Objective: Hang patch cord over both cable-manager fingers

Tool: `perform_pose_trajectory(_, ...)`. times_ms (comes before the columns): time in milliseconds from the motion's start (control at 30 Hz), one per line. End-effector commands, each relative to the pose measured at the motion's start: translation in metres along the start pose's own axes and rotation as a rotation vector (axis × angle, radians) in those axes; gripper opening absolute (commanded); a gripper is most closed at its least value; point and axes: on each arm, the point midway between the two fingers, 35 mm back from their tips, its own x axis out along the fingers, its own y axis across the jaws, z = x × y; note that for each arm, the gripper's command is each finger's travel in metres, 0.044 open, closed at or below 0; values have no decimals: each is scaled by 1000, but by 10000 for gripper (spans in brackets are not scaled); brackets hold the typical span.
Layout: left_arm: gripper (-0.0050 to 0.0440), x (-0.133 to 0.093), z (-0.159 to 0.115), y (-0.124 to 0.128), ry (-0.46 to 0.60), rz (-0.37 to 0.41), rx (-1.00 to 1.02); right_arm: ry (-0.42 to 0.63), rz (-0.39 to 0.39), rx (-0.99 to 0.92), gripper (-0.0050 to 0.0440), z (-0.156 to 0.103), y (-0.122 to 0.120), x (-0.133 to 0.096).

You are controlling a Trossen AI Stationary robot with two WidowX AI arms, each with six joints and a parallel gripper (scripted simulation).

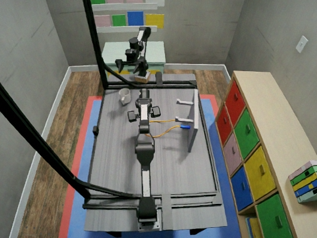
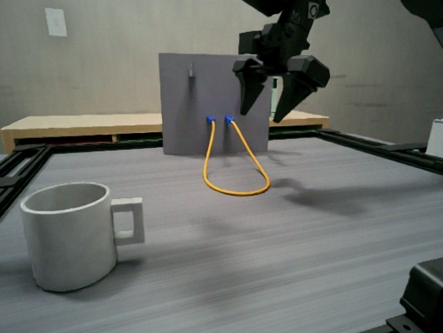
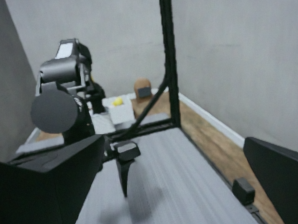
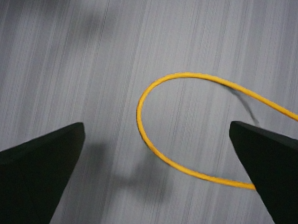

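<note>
While only top and left-wrist views are showing the left gripper (image 1: 128,71) (image 3: 173,142), both it and the right gripper (image 1: 143,114) (image 2: 260,116) (image 4: 157,128) are holding their fingers apart. In the exterior view, bare tabletop (image 2: 201,234) is separating the cord (image 1: 162,121) (image 2: 240,193) (image 4: 139,112) from the mug (image 1: 125,96) (image 2: 68,243) at eight o'clock.

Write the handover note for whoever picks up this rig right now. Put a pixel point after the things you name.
Left gripper (image 1: 128,70) (image 3: 175,145): open, nothing held, away from the cord.
Right gripper (image 1: 143,113) (image 2: 259,117) (image 4: 157,125): open, empty, above the cord loop.
Job's things: both blue plugs (image 1: 185,127) (image 2: 211,120) are at the upright panel (image 1: 195,104) (image 2: 180,105), below the cable-manager fingers (image 1: 185,101) (image 2: 191,71). The yellow cord (image 1: 162,121) (image 2: 240,193) (image 4: 187,75) droops well below its plugs.
Done: no hanging; neither finger carries cord.
Left: grasp cord, lay it over both fingers behind their tips, check sag.
</note>
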Motion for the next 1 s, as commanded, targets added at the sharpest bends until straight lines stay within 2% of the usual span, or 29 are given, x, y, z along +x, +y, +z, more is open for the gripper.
perform_pose_trajectory(0,440,-9,21,-16,-114,-22,-98,-24,27,-74,440,14,11,1)
perform_pose_trajectory(233,440,-13,29,-24,-154,-47,-148,-9,43,-103,440,10,15,11)
perform_pose_trajectory(367,440,-13,28,-24,-154,-47,-148,-8,40,-103,440,10,15,11)
perform_pose_trajectory(400,440,-12,28,-24,-152,-47,-148,-27,36,-103,440,15,14,1)
perform_pose_trajectory(667,440,-12,32,-23,-159,-47,-144,-29,35,-102,440,16,14,2)
perform_pose_trajectory(733,440,-12,32,-23,-159,-47,-144,-8,38,-101,440,10,15,15)
perform_pose_trajectory(967,440,-12,32,-23,-159,-47,-144,9,37,-101,440,4,14,34)
